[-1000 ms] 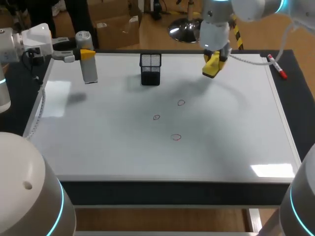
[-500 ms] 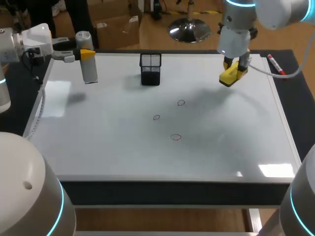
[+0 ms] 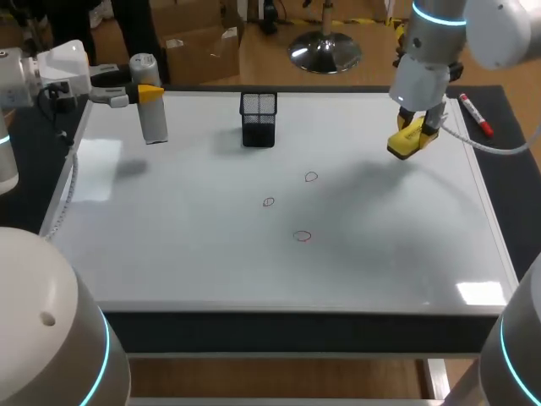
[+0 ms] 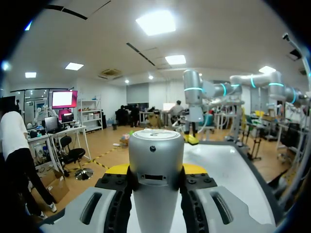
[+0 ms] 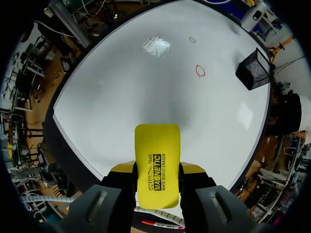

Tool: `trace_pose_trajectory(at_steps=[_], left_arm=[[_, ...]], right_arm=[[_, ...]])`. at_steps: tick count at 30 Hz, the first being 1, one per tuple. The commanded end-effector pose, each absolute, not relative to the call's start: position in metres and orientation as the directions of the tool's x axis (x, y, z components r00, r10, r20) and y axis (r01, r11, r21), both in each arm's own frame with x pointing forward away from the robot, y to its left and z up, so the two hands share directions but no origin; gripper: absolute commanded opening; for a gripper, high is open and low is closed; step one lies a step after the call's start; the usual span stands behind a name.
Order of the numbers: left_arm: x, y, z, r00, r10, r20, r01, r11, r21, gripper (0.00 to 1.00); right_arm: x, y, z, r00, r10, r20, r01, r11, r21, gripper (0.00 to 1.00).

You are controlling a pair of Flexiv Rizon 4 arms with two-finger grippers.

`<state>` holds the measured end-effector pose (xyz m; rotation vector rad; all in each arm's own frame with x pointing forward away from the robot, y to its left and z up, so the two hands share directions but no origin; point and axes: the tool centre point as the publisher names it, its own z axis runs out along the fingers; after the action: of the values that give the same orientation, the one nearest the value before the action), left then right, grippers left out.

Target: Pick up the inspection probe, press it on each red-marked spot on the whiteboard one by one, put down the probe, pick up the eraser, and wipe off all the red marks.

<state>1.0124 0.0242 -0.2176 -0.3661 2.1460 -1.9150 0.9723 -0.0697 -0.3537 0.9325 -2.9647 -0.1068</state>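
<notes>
The inspection probe, a silver cylinder, stands upright over the whiteboard's far left corner with my left gripper shut on its upper part. In the left wrist view the probe fills the gap between the yellow tips. My right gripper hangs above the board's right side, shut on the yellow eraser, which points down toward the board; the eraser sticks out ahead of the fingers. Three small red rings sit mid-board, left of the eraser.
A black mesh pen cup stands near the board's far edge, between the two grippers. A red marker lies on the dark table beside the board's far right corner.
My right arm has carried the eraser to the right and a little nearer, away from the pen cup. The left arm and probe have not moved.
</notes>
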Motion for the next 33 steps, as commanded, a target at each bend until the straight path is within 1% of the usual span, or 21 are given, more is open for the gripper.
trace_pose_trajectory(at_steps=[1, 25, 26, 28, 33], left_arm=[[1.012, 0.024, -0.216, -0.939, -0.344, -0.014, -0.026, 0.11, -0.994, 0.0], [1.012, 0.024, -0.216, -0.939, -0.344, -0.014, -0.026, 0.11, -0.994, 0.0], [1.009, 0.024, -0.217, -0.942, -0.336, -0.004, -0.025, 0.08, -0.997, 0.0], [1.003, 0.02, -0.217, -0.948, -0.319, -0.014, -0.014, 0.087, -0.996, 0.0], [0.978, 0.006, -0.212, -0.96, -0.278, -0.014, 0.0, 0.048, -0.999, 0.0]], right_arm=[[0.97, -0.071, -0.353, -0.819, -0.574, 0.007, -0.572, 0.817, 0.072, 0.0], [0.97, -0.071, -0.353, -0.819, -0.574, 0.007, -0.572, 0.817, 0.072, 0.0], [0.97, -0.071, -0.353, -0.819, -0.574, 0.007, -0.572, 0.817, 0.072, 0.0], [0.97, -0.071, -0.353, -0.819, -0.574, 0.007, -0.572, 0.817, 0.072, 0.0], [0.97, -0.071, -0.353, -0.819, -0.574, 0.007, -0.572, 0.817, 0.072, 0.0]])
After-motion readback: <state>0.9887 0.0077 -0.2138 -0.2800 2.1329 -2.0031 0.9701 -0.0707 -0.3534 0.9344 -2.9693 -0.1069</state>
